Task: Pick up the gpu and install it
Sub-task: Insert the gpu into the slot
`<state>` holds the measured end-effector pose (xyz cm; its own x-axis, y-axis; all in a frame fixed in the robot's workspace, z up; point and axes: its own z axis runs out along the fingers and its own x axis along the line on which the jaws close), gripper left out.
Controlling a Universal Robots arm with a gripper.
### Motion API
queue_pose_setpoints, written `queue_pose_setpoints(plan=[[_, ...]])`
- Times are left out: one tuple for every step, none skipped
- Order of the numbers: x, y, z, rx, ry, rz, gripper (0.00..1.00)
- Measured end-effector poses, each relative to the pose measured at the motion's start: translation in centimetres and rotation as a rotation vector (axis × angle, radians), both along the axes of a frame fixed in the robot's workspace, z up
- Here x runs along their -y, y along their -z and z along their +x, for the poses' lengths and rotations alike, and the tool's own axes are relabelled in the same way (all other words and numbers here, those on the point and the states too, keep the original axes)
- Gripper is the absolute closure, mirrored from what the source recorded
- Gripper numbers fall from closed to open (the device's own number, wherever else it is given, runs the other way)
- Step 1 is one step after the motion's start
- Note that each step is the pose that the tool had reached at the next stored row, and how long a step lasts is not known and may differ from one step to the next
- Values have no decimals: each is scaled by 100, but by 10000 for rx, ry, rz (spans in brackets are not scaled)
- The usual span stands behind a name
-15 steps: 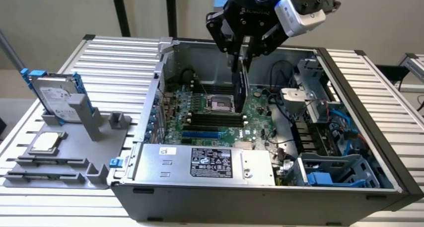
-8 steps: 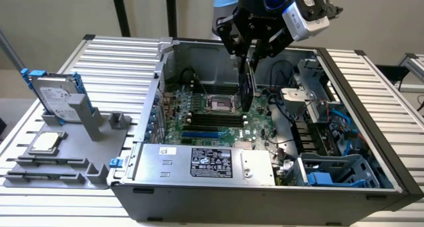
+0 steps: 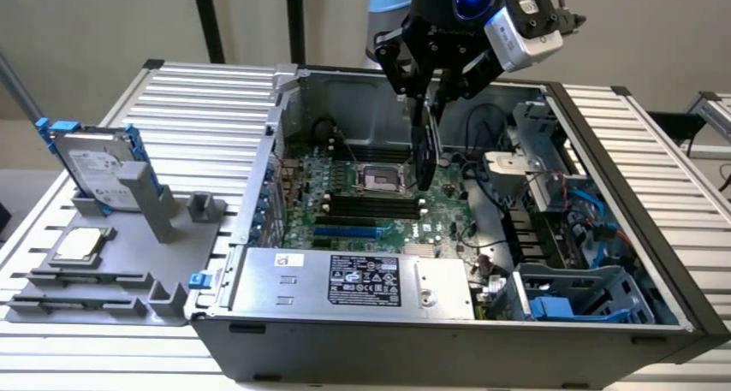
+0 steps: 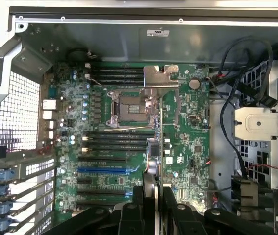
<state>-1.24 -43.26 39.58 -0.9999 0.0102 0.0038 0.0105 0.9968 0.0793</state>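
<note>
**Green board, black card, blue accents**

Deep green across the motherboard (image 3: 365,207), speckled with silver and black parts, crossed by black slots and one bright blue slot (image 4: 104,171). Near black on the gpu (image 3: 425,151), edge-on. Black on the gripper (image 3: 432,96), glowing blue spot above. Dark grey on the computer case (image 3: 457,357). Dull silver with a black-and-white label on the power supply (image 3: 286,280). Silver with a blue frame on the hard drive (image 3: 98,164). Flat grey on the fixture (image 3: 126,271). Pale silver ribbing on the table (image 3: 194,91). Dotted mesh on the side grille (image 4: 18,112). Greyish blue on the drive cage (image 3: 571,293).
</note>
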Motion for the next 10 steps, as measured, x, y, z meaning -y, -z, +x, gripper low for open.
queue_pose_setpoints(plan=[[0, 0, 0, 0, 0, 0, 73], [0, 0, 0, 0, 0, 0, 73], [0, 0, 0, 0, 0, 0, 73], [0, 0, 0, 0, 0, 0, 73], [0, 0, 0, 0, 0, -1, 73], [0, 0, 0, 0, 0, 0, 73], [0, 0, 0, 0, -1, 0, 73], [0, 0, 0, 0, 0, 0, 73], [0, 0, 0, 0, 0, 0, 73], [0, 0, 0, 0, 0, 0, 73]])
